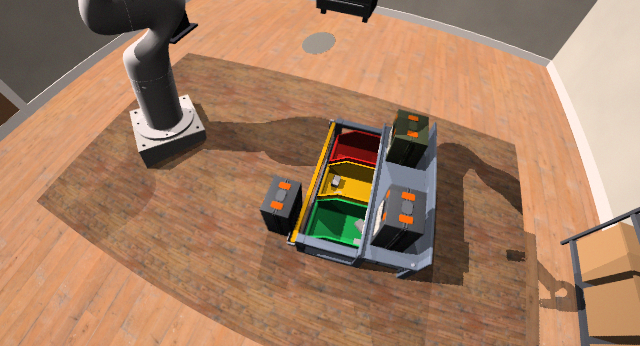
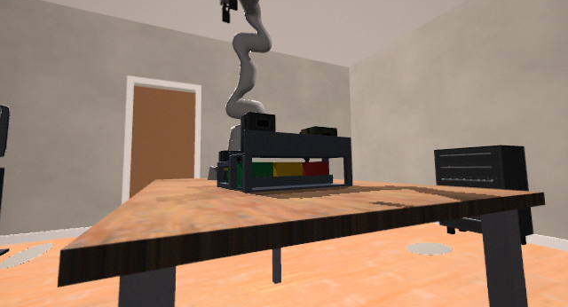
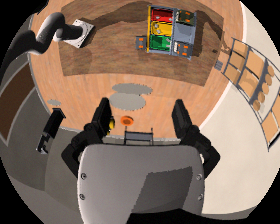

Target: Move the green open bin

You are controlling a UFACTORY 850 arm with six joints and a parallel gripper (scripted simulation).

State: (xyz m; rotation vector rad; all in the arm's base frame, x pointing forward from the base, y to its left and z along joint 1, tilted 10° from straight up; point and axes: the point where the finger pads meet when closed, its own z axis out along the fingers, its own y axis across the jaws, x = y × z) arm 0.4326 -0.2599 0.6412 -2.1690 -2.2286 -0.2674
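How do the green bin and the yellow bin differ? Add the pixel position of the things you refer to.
The green bin (image 1: 335, 218) (image 3: 160, 44) sits at the end of the row; the yellow bin (image 1: 357, 185) (image 3: 163, 27) sits between two others. The green bin's parts lie toward the side by the cases; the yellow bin has one toward the yellow rail. Both are open-topped.

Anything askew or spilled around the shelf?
Nothing stands out: the red, yellow and green bins sit side by side on the shelf, with no parts visibly spilled.

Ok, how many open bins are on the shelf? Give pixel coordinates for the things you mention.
3, in a row: green bin (image 1: 332, 218) (image 2: 263, 169) (image 3: 161, 43) at one end, yellow bin (image 1: 357, 187) (image 2: 287, 169) (image 3: 166, 29) in the middle, red bin (image 1: 357, 146) (image 2: 315, 169) (image 3: 162, 13) at the other.
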